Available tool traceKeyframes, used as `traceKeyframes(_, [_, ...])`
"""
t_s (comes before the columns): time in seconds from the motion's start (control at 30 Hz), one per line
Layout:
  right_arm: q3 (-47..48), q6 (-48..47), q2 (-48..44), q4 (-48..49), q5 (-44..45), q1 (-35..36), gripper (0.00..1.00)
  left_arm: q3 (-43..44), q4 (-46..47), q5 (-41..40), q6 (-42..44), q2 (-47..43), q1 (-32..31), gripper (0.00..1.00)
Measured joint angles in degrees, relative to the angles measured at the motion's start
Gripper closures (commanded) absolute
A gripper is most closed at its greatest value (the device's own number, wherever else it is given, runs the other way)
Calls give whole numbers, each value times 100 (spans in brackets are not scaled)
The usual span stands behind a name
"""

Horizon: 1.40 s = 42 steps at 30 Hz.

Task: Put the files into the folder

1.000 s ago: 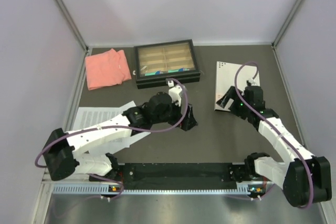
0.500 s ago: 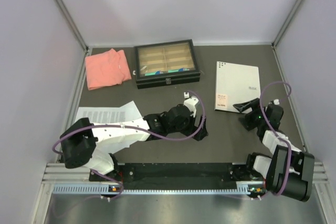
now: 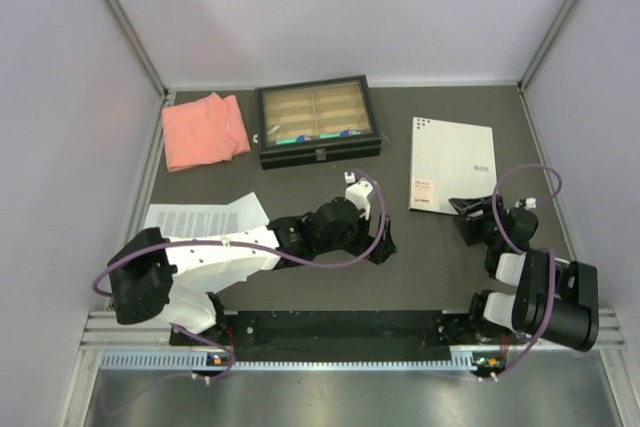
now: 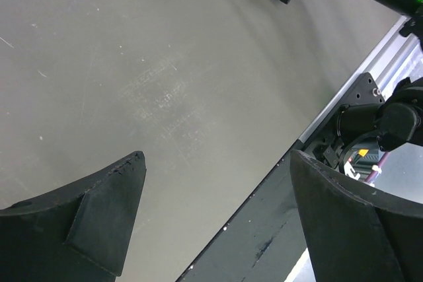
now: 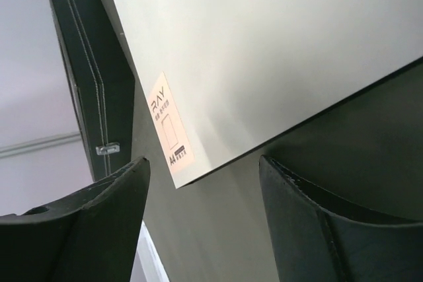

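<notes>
The folder [image 3: 451, 161] lies closed, white side up, at the right of the table, its small label near its near-left corner. In the right wrist view the folder [image 5: 264, 44] fills the top, with its label [image 5: 170, 127] above the jaws. The files [image 3: 197, 218] lie flat at the near left, partly under the left arm. My left gripper [image 3: 381, 248] is open and empty over bare table in the middle [image 4: 218, 216]. My right gripper [image 3: 463, 211] is open and empty just short of the folder's near edge [image 5: 203, 163].
A black-framed tray [image 3: 317, 119] with tan compartments stands at the back centre; its side shows in the right wrist view [image 5: 92, 77]. A folded salmon-pink cloth [image 3: 204, 130] lies at the back left. A black rail [image 3: 340, 327] runs along the near edge.
My right arm has drawn back off the folder toward the near right. My left gripper has moved right and nearer. Only the right arm has clearly moved in the last half second.
</notes>
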Motion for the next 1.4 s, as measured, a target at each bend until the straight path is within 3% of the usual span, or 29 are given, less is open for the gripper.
traceKeyframes(0.2, [-24, 186, 614, 748, -9, -2, 45, 0, -4, -55, -7, -11, -9, 6])
traceKeyframes(0.37, [-13, 249, 916, 1036, -4, -2, 48, 0, -9, -50, -4, -9, -9, 6])
traceKeyframes(0.6, [166, 238, 970, 890, 103, -2, 49, 0, -68, -57, 2, -9, -11, 6])
traceKeyframes(0.8, [424, 197, 914, 511, 308, -4, 58, 0, -153, -74, 0, -9, -13, 6])
traceKeyframes(1.07, [518, 562, 1698, 1187, 256, -57, 65, 118, -201, -44, 0, 118, -13, 6])
traceKeyframes(1.17, [586, 680, 2022, 1539, 223, -72, 78, 186, -205, -17, 2, 221, -13, 6])
traceKeyframes(1.27, [627, 778, 2404, 1899, 236, -79, 100, 234, -232, -7, 2, 293, -15, 6])
traceKeyframes(1.4, [719, 903, 2922, 2411, 107, -90, 100, 297, -271, -9, 4, 332, -15, 6])
